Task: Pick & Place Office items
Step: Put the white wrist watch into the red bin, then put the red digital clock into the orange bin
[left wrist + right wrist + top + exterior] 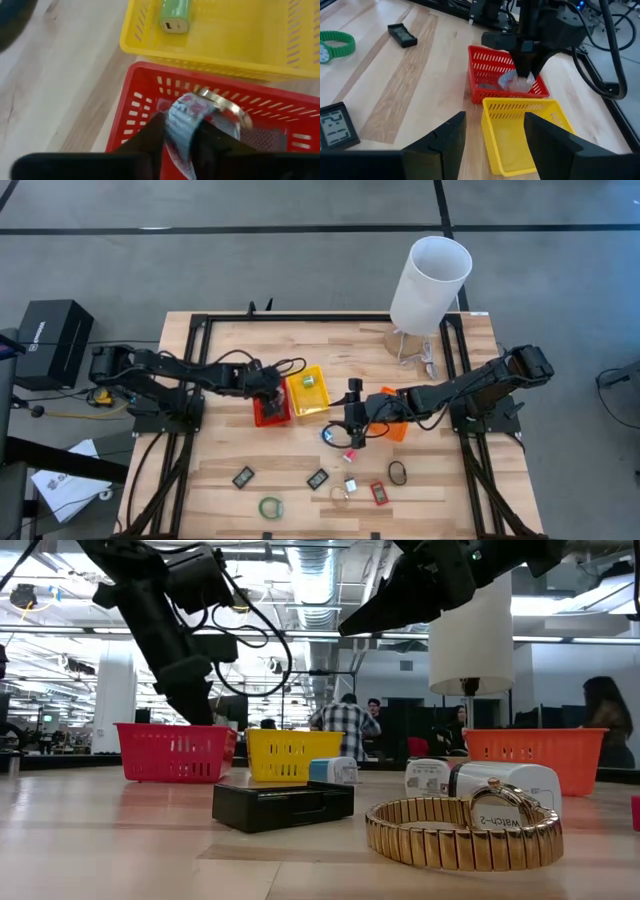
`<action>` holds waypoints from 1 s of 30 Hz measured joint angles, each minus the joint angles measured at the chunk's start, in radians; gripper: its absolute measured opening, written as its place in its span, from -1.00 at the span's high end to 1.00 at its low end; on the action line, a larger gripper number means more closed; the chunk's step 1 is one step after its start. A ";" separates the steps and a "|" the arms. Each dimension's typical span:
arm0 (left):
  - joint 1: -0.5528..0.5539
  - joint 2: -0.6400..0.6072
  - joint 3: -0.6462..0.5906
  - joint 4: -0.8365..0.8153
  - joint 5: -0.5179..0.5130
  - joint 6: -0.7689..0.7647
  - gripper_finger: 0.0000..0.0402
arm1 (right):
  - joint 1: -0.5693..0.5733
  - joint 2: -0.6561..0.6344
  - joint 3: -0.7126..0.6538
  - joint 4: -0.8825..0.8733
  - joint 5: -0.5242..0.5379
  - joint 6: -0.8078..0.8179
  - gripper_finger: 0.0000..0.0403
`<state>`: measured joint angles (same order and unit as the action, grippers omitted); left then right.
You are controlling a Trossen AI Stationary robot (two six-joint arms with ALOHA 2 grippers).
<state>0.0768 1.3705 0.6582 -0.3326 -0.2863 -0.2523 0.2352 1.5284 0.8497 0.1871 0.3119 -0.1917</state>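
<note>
— Red plastic basket (pixel 272 411) from above: the left gripper (pixel 268 390) hangs over it, the yellow basket (pixel 307 392) just beside, and the right gripper (pixel 352 423) sits mid-table.

— At table height?

— A gold metal watch band (pixel 462 832) and a flat black box (pixel 283 805) lie up front.

— The left wrist?

— Its fingers (pixel 150 137) pinch a pale blue patterned watch (pixel 192 117) over the red basket.

— The right wrist?

— Fingers (pixel 451 135) spread wide, holding nothing.

Red tray (pixel 271 413), yellow tray (pixel 308 393), orange tray (pixel 396 429), tall white cylinder (pixel 429 285), wooden table (pixel 200 470)
</note>
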 joint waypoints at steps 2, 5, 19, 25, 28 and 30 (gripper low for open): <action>-0.005 -0.005 0.000 -0.001 0.000 0.000 0.52 | -0.001 0.000 0.000 0.000 0.000 0.000 0.05; -0.006 -0.023 0.000 0.003 -0.001 0.000 0.44 | -0.010 0.000 0.000 0.000 0.000 0.000 0.05; -0.011 -0.205 0.001 0.027 -0.001 -0.052 0.49 | -0.011 0.032 0.000 0.030 -0.161 -0.073 0.05; -0.015 -0.219 0.001 0.042 -0.001 -0.052 0.52 | 0.035 0.032 0.000 0.109 -0.263 -0.071 0.05; -0.015 -0.219 0.001 0.044 -0.001 -0.052 0.53 | 0.069 0.028 0.000 0.106 -0.262 -0.031 0.05; -0.019 -0.218 0.001 0.044 -0.001 -0.052 0.53 | 0.097 0.021 0.006 0.100 -0.263 0.036 0.05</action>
<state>0.0577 1.1526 0.6590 -0.2886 -0.2874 -0.3042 0.3319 1.5496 0.8559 0.2872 0.0490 -0.1556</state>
